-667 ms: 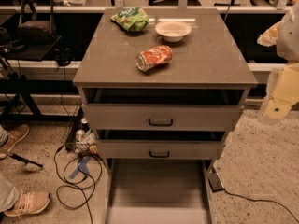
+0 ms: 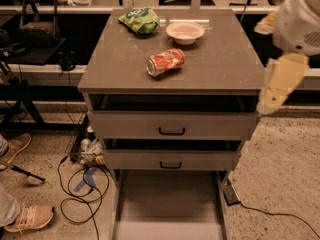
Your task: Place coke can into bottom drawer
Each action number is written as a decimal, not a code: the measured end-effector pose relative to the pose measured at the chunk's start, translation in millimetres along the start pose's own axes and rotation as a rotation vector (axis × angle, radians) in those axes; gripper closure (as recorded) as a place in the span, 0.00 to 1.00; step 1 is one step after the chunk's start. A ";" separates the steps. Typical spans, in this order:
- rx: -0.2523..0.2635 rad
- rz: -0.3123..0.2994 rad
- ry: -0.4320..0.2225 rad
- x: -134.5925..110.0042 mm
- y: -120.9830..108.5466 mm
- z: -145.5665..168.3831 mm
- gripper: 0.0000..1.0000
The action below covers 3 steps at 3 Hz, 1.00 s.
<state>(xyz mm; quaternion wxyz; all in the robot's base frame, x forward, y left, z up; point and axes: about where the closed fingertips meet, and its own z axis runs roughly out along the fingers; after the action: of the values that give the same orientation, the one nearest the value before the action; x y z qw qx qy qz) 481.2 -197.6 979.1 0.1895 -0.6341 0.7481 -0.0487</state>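
Note:
The coke can (image 2: 165,62) lies on its side in the middle of the grey cabinet top (image 2: 220,69), its silver end facing left. The bottom drawer (image 2: 169,204) is pulled out at the foot of the cabinet, and its flat grey floor is bare. My gripper (image 2: 276,86) hangs at the right edge of the view, beside the cabinet's right front corner. It is well to the right of the can and touches nothing.
A green snack bag (image 2: 140,20) and a white bowl (image 2: 185,32) sit at the back of the top. The two upper drawers (image 2: 172,126) are slightly ajar. Cables (image 2: 80,189) and a person's shoes (image 2: 30,218) are on the floor at left.
My arm at the right has shifted slightly left, toward the cabinet's corner. The can, bag, bowl and drawers have not moved.

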 end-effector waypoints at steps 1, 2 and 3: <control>0.038 -0.113 -0.059 -46.6 -48.3 29.7 0.00; 0.019 -0.246 -0.092 -115.1 -86.6 78.3 0.00; 0.020 -0.245 -0.091 -114.4 -86.4 78.1 0.00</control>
<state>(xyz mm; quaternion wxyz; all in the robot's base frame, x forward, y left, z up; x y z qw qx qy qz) 602.8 -90.4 959.5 0.2221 -0.7203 0.6552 -0.0499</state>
